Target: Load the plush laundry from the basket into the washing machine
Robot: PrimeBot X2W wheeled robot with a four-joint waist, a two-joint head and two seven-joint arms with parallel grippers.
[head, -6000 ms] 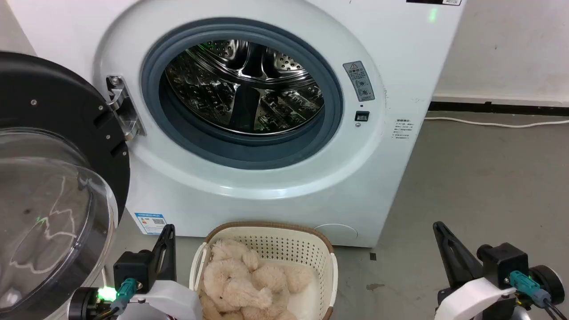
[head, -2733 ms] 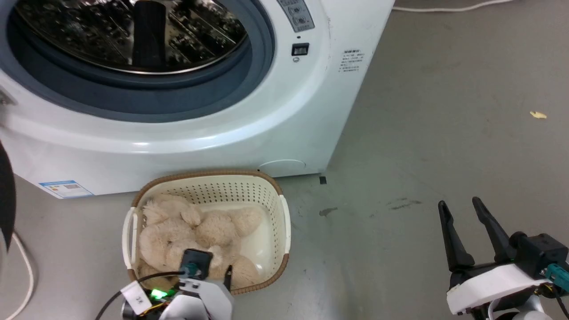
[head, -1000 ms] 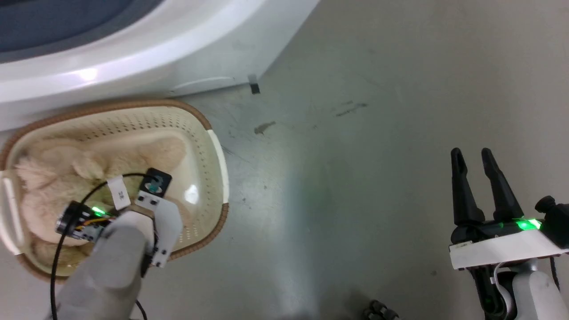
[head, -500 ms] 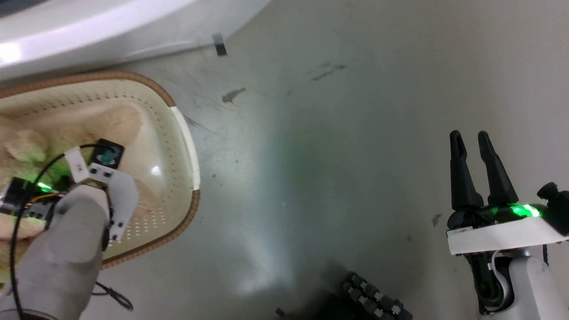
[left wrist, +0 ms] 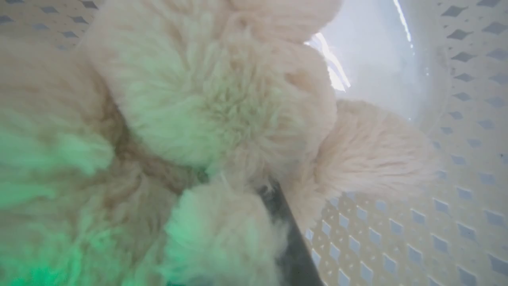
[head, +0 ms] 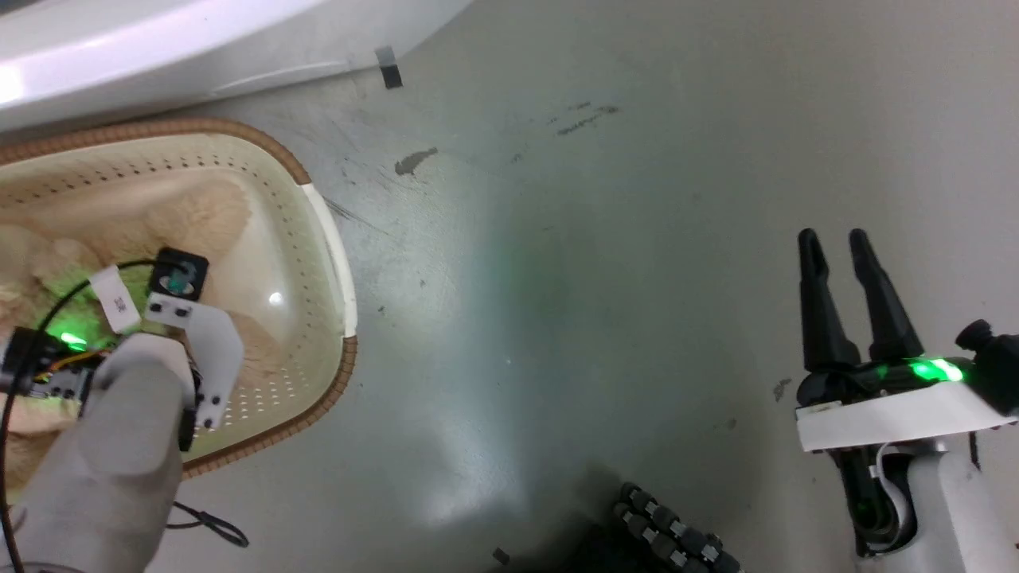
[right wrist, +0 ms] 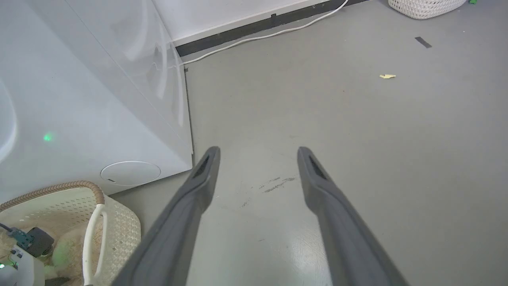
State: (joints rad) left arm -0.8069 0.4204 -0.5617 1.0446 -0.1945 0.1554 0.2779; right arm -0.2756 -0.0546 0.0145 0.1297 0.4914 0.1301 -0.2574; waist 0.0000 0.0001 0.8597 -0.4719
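Since a few seconds back, the left arm has gone from hanging beside the basket to reaching down inside it. The whole head view has tipped downward too, so that shift is the camera bending over and not the stuff moving.

The washing machine is standing right behind the basket, with its white front close to the brown rim. A round cover is sitting low on its front, just above that rim. Grey floor is stretching away to the basket's right.

The plush laundry is lying inside the basket and filling its left part, while the basket's shiny bottom is showing at the right end.

The left gripper is digging into the fur. One dark finger is poking out beside a fluffy lump and the other is buried, so I can't tell if it's actually pinching anything. A green glow is washing over the fur around it.

The right gripper is hovering over bare floor well to the right of the basket, with its fingers spread and nothing between them.

Small stuff:
- A white cable is running along the wall far beyond the basket.
- A black tape mark is sitting near the basket's back right corner.
- A dark stain is showing just right of the basket.
- A yellow scrap is lying well away from it.
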